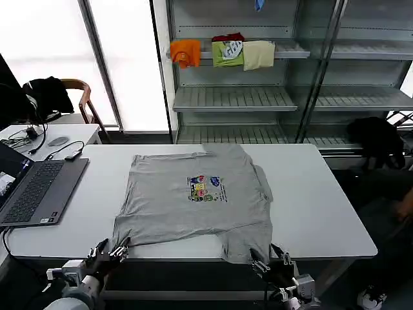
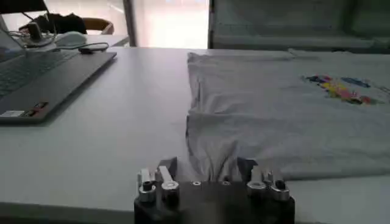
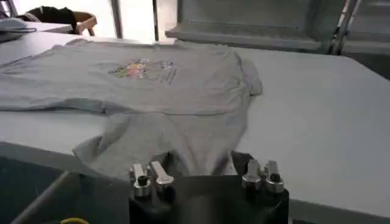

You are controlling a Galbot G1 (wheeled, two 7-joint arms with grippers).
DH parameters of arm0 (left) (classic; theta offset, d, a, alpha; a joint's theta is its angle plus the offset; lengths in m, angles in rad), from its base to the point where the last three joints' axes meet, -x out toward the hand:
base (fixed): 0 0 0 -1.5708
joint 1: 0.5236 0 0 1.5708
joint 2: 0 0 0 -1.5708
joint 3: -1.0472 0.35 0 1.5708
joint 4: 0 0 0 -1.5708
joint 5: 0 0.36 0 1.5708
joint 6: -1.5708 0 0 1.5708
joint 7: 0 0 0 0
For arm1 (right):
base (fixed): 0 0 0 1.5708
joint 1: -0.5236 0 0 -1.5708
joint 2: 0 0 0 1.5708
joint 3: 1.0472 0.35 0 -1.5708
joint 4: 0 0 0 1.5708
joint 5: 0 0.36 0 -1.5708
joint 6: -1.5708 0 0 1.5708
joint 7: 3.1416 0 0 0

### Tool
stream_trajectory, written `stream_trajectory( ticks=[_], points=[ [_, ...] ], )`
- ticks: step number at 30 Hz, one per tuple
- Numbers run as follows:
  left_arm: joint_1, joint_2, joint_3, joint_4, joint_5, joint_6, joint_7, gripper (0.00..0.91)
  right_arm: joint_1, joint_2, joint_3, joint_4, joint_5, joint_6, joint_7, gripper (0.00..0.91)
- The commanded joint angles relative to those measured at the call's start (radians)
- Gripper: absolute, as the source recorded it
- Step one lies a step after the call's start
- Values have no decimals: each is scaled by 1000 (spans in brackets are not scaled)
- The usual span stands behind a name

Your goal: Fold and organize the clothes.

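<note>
Writing: none readable; the shirt's chest print (image 1: 206, 190) is a small blue, yellow and pink picture, its lettering too small to make out.
Laptop (image 1: 33, 190): open on the desk's left end, cables beside it.
Left gripper (image 1: 110, 251): at the desk's near edge, fingers spread wide, holding nothing; the shirt's near left corner lies just ahead, between them.
Shirt (image 1: 193, 194): light grey, short-sleeved, spread flat mid-desk, one near flap drooping over the front edge.
Right gripper (image 1: 271, 260): at the near edge, fingers apart and empty, the hanging flap just before them.
Desk (image 1: 322, 206): white, rectangular.
Room: metal shelves (image 1: 235, 98) behind with orange, green and cream garments (image 1: 222, 53); a chair by the window.
</note>
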Motion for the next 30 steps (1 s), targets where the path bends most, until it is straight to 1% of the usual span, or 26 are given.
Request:
stream_trajectory(
  ticks=[1,2,9,18,23,30],
  points=[
    [1,-2,10,14,3,-18,21,20,16,1,-8,-9,3,-9,-2,30],
    [1,-2,12,11,10,-21,20,20,16,2,-8,-7,3,-8,-1,0],
    [-20,8,10,-20,-3,-47,-11,0,20,3,12,48,13,-6,2,0],
    [-99,19,11,-47,-46,-65,-19,0,79,-14,58,70,63,-39,-6,0],
    [-159,22,26,-41,-57,-63,-26,0,163,-14,65,44,102,-63,-14,0],
    [-310,0,82,0,-76,-52,-65,0,308,-15,44,-41,147,-86,-16,0]
  ],
)
